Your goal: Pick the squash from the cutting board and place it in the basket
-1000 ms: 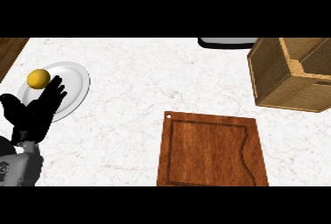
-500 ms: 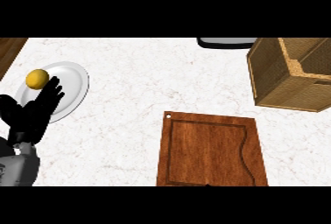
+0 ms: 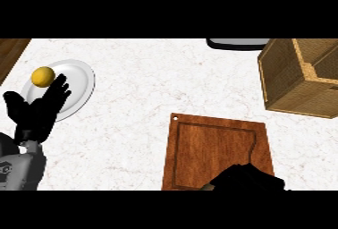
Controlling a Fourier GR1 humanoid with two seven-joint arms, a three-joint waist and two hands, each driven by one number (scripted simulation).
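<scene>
The wooden cutting board [image 3: 214, 152] lies at the lower middle of the counter, and its visible surface is bare. I see no squash in plain view. My right hand [image 3: 249, 180] shows as a dark mass over the board's near edge, with a small tan patch at its left side that I cannot identify. The woven basket [image 3: 297, 76] stands at the right, beyond the board, with its opening facing up. My left hand [image 3: 36, 109] rests open at the far left, fingers up, overlapping the rim of a plate.
A white plate [image 3: 76, 85] at the left carries a yellow round fruit [image 3: 43, 76]. A dark rimmed object [image 3: 238, 43] sits at the counter's far edge. A wooden strip [image 3: 10, 53] borders the top left corner.
My right hand has come into view at the lower edge, over the near end of the cutting board. The left hand has hardly moved.
</scene>
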